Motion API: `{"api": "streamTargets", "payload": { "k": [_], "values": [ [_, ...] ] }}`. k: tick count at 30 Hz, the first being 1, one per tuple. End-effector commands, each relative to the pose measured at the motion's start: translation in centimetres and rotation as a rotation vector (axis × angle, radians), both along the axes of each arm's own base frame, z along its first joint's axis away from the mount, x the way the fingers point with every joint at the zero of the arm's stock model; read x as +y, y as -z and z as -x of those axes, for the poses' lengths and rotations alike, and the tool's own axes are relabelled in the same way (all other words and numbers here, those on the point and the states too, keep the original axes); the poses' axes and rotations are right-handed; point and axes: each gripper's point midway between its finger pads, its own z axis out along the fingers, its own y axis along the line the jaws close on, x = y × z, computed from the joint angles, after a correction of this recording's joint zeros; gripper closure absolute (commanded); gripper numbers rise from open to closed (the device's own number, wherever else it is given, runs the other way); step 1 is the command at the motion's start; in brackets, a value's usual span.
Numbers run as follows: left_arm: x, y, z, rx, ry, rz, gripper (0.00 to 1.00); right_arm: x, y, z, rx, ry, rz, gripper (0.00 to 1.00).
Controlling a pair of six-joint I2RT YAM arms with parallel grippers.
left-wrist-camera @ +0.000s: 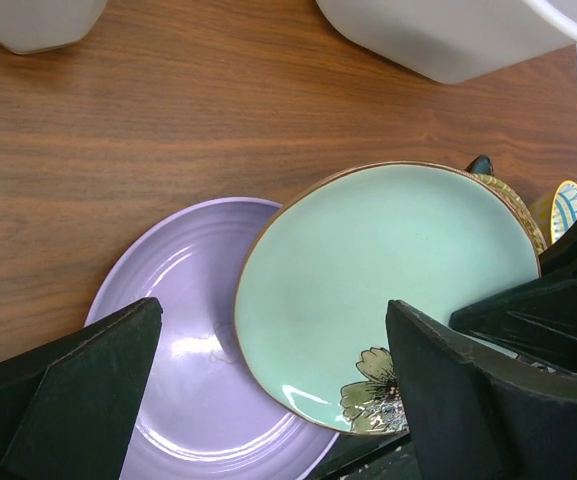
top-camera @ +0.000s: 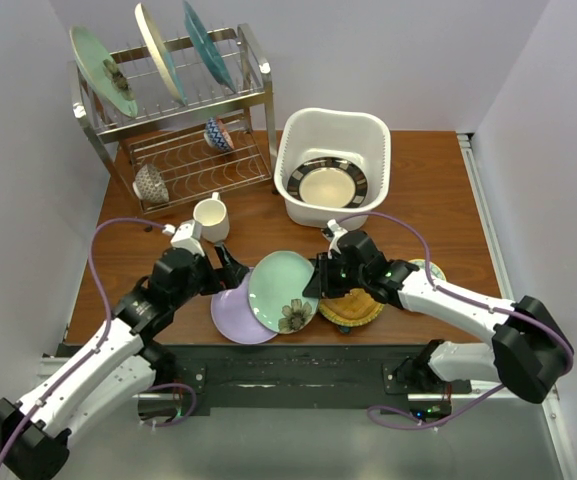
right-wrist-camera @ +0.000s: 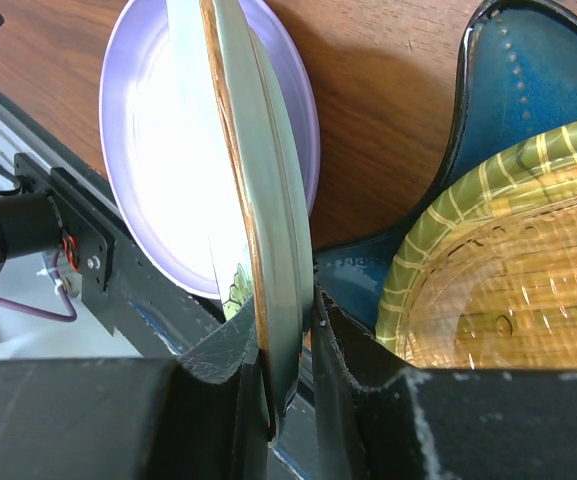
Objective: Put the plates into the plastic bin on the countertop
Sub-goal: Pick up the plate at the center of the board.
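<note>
Four plates crowd the near edge of the table: the mint floral plate, pinched by its right rim in the right gripper and tilted up over the lavender plate, and the amber plate resting on the blue star-shaped plate. One black-rimmed cream plate lies flat in the plastic bin at the far side, bare wood between. The left gripper hangs above the lavender and mint plates, jaws spread wide, holding nothing.
</note>
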Motion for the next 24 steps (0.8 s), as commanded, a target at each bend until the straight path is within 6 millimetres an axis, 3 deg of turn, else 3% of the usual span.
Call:
{"api": "streamTargets", "payload": {
  "k": [1, 6, 14, 19, 24],
  "values": [
    [-0.2, 0.4, -0.4, 0.004, -0.005, 0.003, 0.01, 1.9, -4.6, -1.6, -0.12, -0.02, -0.128, 1.0],
    [-1.3, 1.7, -0.5, 0.043, 0.033, 0.008, 0.02, 1.0, -5.3, -1.4, -0.148, -0.003, -0.114, 1.0],
    [-2.8, 1.7, -1.8, 0.04, 0.08, 0.001, 0.02, -0.4, -6.5, -1.2, -0.18, 0.045, -0.105, 1.0],
    [-4.0, 2.6, -2.3, 0.057, 0.113, 0.022, 0.02, -1.5, -8.5, -1.7, -0.231, 0.079, -0.088, 1.0],
    [-3.6, 2.2, -2.3, 0.044, 0.111, 0.002, 0.03, -2.1, -10.8, -3.2, -0.285, 0.129, -0.076, 1.0]
  ]
}}
